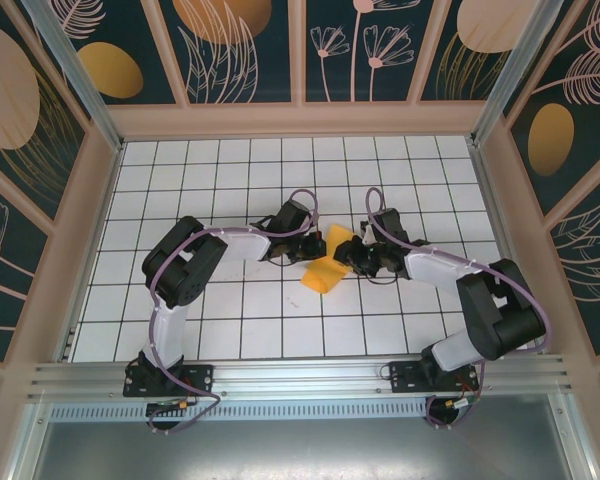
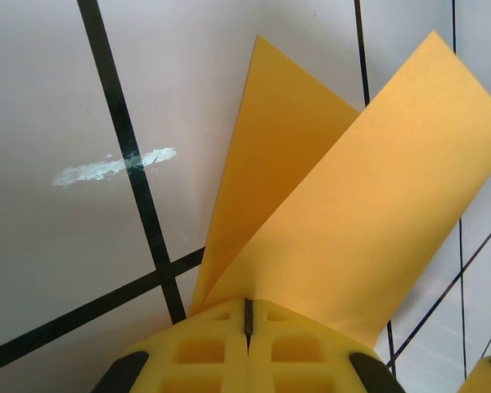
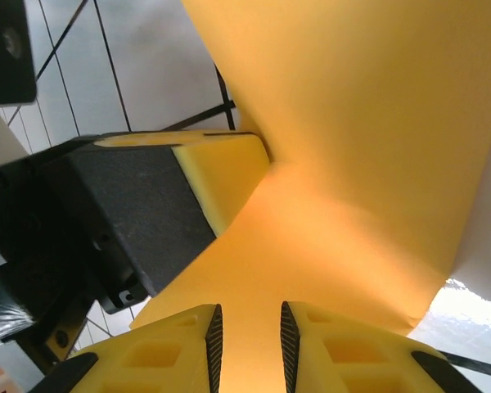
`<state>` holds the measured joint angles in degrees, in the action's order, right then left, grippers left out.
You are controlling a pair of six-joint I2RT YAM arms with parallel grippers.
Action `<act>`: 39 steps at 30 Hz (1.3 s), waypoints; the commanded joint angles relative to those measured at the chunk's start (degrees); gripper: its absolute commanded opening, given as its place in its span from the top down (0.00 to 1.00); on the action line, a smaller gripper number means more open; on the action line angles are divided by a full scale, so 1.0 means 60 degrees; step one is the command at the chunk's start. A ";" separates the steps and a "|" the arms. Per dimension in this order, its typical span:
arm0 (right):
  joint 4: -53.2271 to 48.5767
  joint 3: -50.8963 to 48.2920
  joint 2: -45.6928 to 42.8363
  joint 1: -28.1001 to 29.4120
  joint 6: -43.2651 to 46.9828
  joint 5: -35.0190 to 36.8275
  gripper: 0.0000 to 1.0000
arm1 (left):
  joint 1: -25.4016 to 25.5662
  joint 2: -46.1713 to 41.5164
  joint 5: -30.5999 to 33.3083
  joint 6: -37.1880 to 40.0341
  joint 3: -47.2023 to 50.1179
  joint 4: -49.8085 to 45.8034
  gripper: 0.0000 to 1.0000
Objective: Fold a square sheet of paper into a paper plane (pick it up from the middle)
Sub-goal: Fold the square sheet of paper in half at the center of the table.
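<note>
Square sheet of paper (image 1: 325, 272) sits near the middle of the gridded bench (image 1: 230, 320), bent into a raised fold between the two arms. In the top view the left tool (image 1: 303, 252) is at its 9 o'clock and the right tool (image 1: 352, 258) at its 3 o'clock, both close against it.

In the left wrist view the left tool (image 2: 248, 321) is fully closed, its yellow fingers pinching the sheet's edge. From there two flaps of the square sheet of paper (image 2: 352, 229) fan out toward 12 and 2 o'clock. A white scuff (image 2: 114, 166) marks the bench at 10 o'clock.

In the right wrist view the right tool (image 3: 250, 344) has its jaws a narrow gap apart. The paper (image 3: 352, 123) spreads right in front of that gap, not clamped. The left tool's finger (image 3: 221, 176) presses the sheet at 11 o'clock.
</note>
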<state>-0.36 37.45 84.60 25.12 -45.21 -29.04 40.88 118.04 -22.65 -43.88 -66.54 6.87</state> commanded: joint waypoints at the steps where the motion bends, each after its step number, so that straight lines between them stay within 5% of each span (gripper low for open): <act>1: 0.0363 -0.0409 0.0138 0.0090 -0.0257 -0.0351 0.70 | 0.0051 0.0590 0.0205 0.0232 0.0287 -0.0846 0.99; 15: -0.0557 -0.0455 0.0663 0.0061 0.0341 0.0677 0.70 | 0.0056 0.0571 0.0202 0.0248 0.0294 -0.0883 0.98; 24: -0.0362 -0.0020 -0.0313 0.0292 -0.0165 -0.0055 0.70 | 0.0054 0.0571 0.0165 0.0251 0.0309 -0.0845 0.99; 39: 0.0078 -0.0638 0.1058 0.0642 -0.0117 0.0002 0.69 | 0.0054 0.0615 0.0114 0.0264 0.0295 -0.0854 0.99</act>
<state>0.69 35.40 89.56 28.62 -46.85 -29.82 40.88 118.26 -23.14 -43.66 -66.54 7.31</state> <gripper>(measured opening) 0.310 0.069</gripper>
